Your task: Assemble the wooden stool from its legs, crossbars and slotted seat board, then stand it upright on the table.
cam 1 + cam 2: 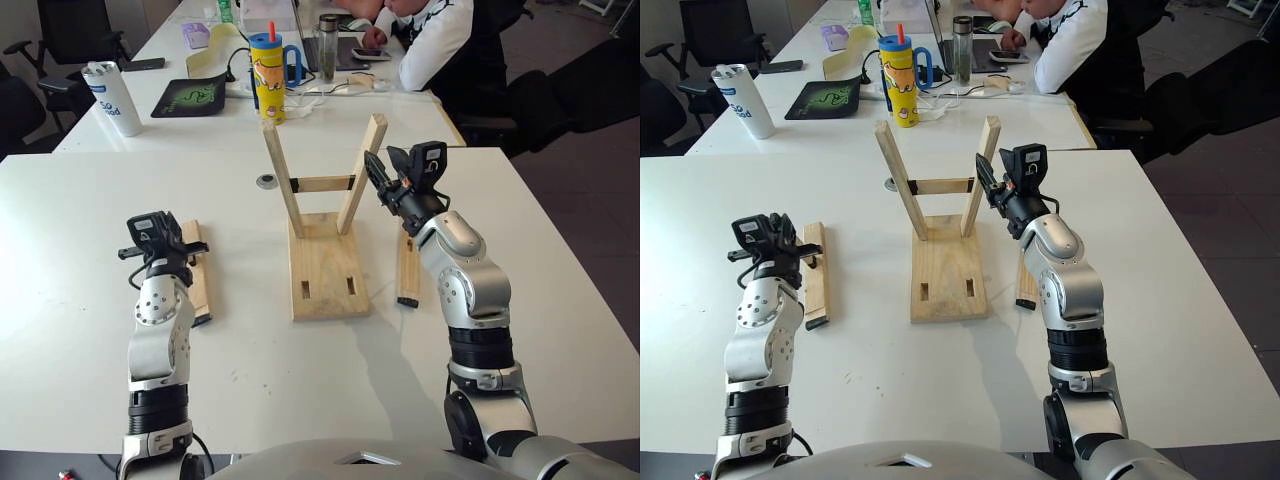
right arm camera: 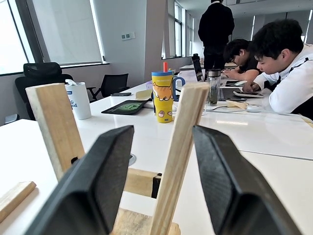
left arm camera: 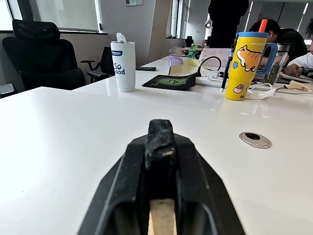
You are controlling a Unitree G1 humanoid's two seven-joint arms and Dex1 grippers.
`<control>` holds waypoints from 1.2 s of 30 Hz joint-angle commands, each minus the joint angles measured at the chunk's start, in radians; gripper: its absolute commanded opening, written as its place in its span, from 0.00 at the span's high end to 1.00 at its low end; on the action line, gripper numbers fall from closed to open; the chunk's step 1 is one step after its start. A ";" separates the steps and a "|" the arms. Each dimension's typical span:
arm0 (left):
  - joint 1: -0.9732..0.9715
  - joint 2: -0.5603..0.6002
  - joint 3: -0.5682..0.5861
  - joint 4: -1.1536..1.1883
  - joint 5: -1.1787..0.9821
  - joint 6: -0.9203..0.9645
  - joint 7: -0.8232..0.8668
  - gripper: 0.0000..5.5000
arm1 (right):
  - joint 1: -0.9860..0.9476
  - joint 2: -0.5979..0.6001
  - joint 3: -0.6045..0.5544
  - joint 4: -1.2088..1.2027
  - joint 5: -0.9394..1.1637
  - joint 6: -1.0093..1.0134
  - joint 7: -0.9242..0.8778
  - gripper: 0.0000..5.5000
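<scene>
Straddling the right-hand upright leg (image 2: 178, 147), the right gripper (image 2: 161, 142) has its jaws spread wide. The pale wood runs up between the two black, matte pads (image 2: 105, 176), and whether either one touches it cannot be told. The head view adds what the wrist view does not: the slotted seat board (image 1: 328, 270) lies flat in the middle of the white table (image 1: 80, 230). Both that leg and the left leg (image 1: 283, 180) rise from its far end, leaning apart, joined by a short crossbar (image 1: 318, 184). Two small rectangular slots (image 1: 303, 290) sit open near its front edge. Another wooden piece (image 1: 407, 275) lies flat just right of the board, partly behind the right arm. To the left a plain, square-edged wooden piece (image 1: 197, 275) lies flat, the left gripper (image 1: 170, 245) at its far end. From its wrist view the left fingers (image 3: 160, 142) are closed on the black end of a short wooden bar — a sliver of bare wood shows below them
</scene>
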 commanded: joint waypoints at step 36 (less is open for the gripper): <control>-0.374 0.229 0.072 -0.080 -0.071 0.207 -0.206 1.00 | -0.015 -0.002 0.003 -0.001 -0.006 0.011 0.000 0.60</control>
